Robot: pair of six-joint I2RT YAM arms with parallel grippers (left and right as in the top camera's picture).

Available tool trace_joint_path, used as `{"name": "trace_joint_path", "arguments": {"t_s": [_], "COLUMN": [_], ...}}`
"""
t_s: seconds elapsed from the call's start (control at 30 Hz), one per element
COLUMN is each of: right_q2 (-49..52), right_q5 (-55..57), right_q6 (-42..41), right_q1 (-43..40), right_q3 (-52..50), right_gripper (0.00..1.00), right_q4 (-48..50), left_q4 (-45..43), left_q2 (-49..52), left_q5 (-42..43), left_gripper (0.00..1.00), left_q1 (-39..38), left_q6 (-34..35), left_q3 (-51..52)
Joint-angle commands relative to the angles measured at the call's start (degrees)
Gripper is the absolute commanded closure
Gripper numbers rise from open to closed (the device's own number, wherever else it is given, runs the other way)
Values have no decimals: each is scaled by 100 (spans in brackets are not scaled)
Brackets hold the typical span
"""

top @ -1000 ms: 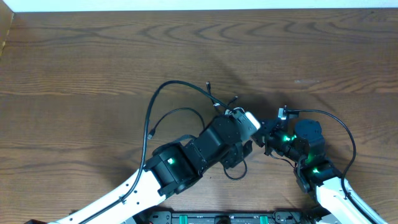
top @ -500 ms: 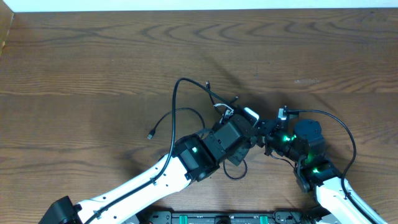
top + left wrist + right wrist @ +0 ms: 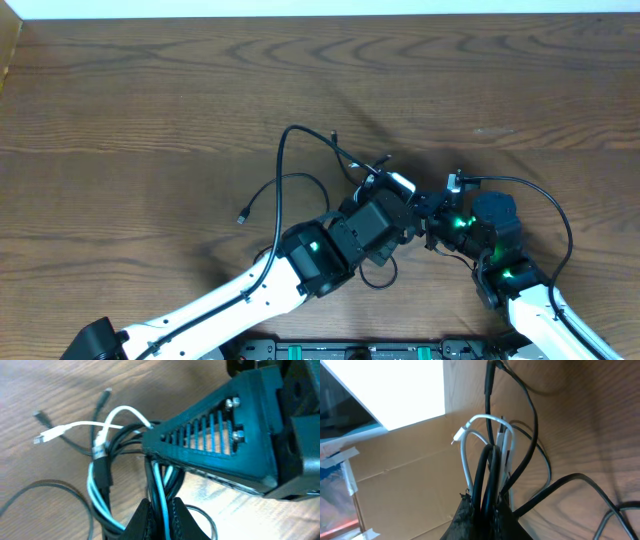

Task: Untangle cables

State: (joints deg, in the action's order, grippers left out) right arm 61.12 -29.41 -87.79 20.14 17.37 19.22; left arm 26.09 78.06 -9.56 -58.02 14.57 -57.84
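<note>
The cables lie bunched at the table's middle. One black cable (image 3: 300, 131) arcs up and left, and another black cable (image 3: 262, 193) curves out to a plug at the left. A bit of white cable (image 3: 372, 178) shows at the knot. My left gripper (image 3: 398, 200) is shut on black cable strands (image 3: 102, 475), pinched between its jaws (image 3: 162, 512). The white cable (image 3: 122, 410) loops just beyond them. My right gripper (image 3: 428, 212) faces it closely, shut (image 3: 484, 507) on black strands (image 3: 490, 465) beside the white cable (image 3: 465, 455).
The wooden table (image 3: 150, 100) stretches left and back of the knot. A cardboard box (image 3: 405, 475) shows in the right wrist view and at the overhead's top-left corner (image 3: 8, 50). The right arm's own thick black cable (image 3: 545, 200) loops at the right.
My left gripper moved right toward the knot and closed on the black strands. The big black loop shifted right with it. The right arm stayed put.
</note>
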Motion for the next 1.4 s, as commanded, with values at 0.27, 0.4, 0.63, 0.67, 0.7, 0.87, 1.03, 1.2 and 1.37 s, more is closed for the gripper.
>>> {"name": "trace_joint_path", "arguments": {"t_s": [0.27, 0.4, 0.63, 0.67, 0.7, 0.87, 1.03, 1.2, 1.37], "right_q2": [-9, -9, -9, -9, -9, -9, -9, -22, -352], "right_q5": [-4, -9, -2, 0, 44, 125, 122, -363, -918], "right_q6": [522, 669, 933, 968, 973, 1211, 1801, 3307, 4435], "right_q1": [55, 55, 52, 52, 52, 52, 52, 52, 52], "right_q3": [-24, -24, -24, -24, -24, -24, -24, -24, -24], "right_gripper": [99, 98, 99, 99, 98, 98, 96, 75, 52], "right_q4": [-533, -540, -1019, -1132, -1309, -1580, -1510, -979, -702], "left_q4": [-186, -223, -225, -227, -260, -387, -485, -387, -350], "left_q2": [-623, -765, -883, -931, -1010, -1499, -1880, -1923, -1821], "left_q5": [-2583, -2586, -2962, -3056, -3073, -2258, -1054, -358, -678], "left_gripper": [92, 92, 92, 92, 92, 92, 92, 92, 92], "left_q1": [299, 439, 811, 870, 953, 1161, 1172, 1172, 1172], "left_q6": [59, 61, 155, 219, 232, 197, -330, -817, -813], "left_q3": [-164, -164, -164, -164, -164, -164, -164, -164, -164]}}
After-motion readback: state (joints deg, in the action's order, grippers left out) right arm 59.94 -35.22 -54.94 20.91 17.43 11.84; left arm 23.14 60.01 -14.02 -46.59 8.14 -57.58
